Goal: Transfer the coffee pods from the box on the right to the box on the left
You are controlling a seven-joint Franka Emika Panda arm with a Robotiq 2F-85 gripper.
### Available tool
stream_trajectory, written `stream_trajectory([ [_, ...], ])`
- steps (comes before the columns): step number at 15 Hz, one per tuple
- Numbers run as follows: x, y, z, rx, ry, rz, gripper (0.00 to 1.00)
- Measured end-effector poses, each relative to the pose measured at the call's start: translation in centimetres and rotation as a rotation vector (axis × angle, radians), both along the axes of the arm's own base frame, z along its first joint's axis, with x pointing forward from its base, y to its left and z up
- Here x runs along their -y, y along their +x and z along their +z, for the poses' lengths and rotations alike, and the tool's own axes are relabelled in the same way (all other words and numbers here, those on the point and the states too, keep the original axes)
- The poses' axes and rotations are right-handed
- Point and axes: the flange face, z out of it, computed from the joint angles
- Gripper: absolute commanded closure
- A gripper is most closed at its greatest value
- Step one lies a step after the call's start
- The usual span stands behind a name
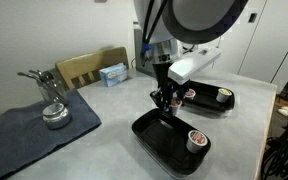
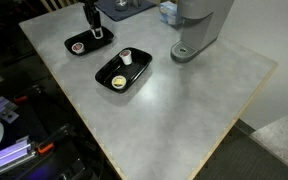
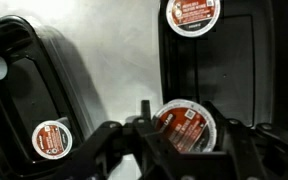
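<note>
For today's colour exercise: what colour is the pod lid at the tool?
The pod has a brown-red lid, white print; see wrist view.

Glossy plastic tray (image 3: 24,70); matt table (image 2: 184,90).

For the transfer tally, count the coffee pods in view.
4 small round foil-topped coffee pods: two in one black plastic tray, one loose in the other black tray, one held in the gripper over that tray.

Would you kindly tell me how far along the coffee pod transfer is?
Two coffee pods sit in one tray, still waiting to be moved. The gripper is shut on a third pod at the other tray, where a fourth pod looks already moved.
</note>
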Motion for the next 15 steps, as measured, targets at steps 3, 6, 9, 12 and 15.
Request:
stream_trajectory([
  [3, -0.5, 0.2, -0.8, -0.009, -0.001, 0.025, 0.53],
  [6, -1.3, 0.7, -1.6, -0.017, 0.001, 0.054, 0.53],
  [9, -2.3, 1.2, -2.4, -0.024, 0.000, 0.079, 0.52],
  [12, -3.1, 1.6, -3.1, -0.035, -0.003, 0.093, 0.52],
  [15, -3.3, 1.9, -3.7, -0.049, -0.007, 0.097, 0.51],
])
